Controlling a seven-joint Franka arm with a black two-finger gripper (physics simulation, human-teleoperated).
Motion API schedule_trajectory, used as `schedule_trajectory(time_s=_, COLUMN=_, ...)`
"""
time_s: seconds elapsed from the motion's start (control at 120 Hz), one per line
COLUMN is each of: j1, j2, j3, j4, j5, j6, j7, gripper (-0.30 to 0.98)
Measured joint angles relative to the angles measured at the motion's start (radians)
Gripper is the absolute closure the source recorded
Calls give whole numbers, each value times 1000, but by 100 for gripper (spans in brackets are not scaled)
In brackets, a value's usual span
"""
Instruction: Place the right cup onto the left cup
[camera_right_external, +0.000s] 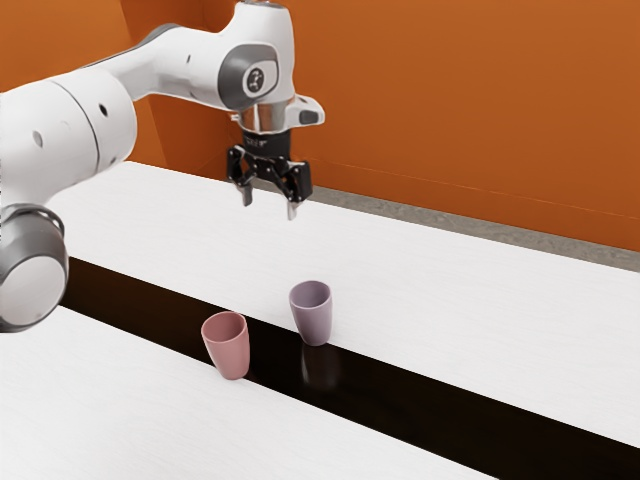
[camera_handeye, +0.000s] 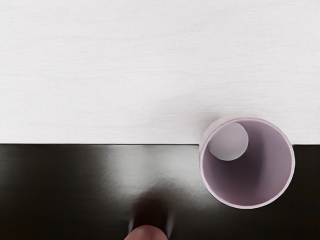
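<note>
Empty and spread wide, the gripper (camera_right_external: 270, 203) hangs well above the table (camera_right_external: 470, 300), with nothing between its tips. From where I stand, the job looks to be at its very start. Both cups are upright and apart, mouths up: the mauve cup (camera_right_external: 312, 318) toward the exterior view's right, the pink cup (camera_right_external: 229, 350) toward its left and nearer the camera. They stand by the dark band (camera_right_external: 430, 405) that crosses the white surface, and the wrist view shows the mauve one overlapping the band's edge, with no other cup inside it.

So neither the lift nor the stacking is done, and every part of it is left: get down to a cup, close on it, raise it clear, carry it across, lower it onto the other and let go. Going by the exterior view, I would take the mauve one as the cup to move and the pink one as the cup to receive it (though "right" depends on whose side you take, and I wouldn't swear to it).

Next, I judge, the hand needs to shift over the mauve rim and come down straight. Both cups narrow toward the base, so one should settle into the other if it is lowered level; a crooked descent could catch the pink rim and tip that cup over.
</note>
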Motion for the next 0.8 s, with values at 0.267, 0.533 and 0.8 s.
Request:
schedule_trajectory(time_s=0.267, j1=-1, j2=-4, j3=-15, j4=-173, j5=-25, j6=120, j7=-4, gripper=0)
schedule_trajectory(time_s=0.533, j1=-2, j2=-2, j3=-28, j4=-273, j5=-28, j6=251, j7=-5, gripper=0)
schedule_trajectory(time_s=0.8, j1=-1, j2=0, j3=-44, j4=-386, j5=-31, j6=383, j7=-5, gripper=0)
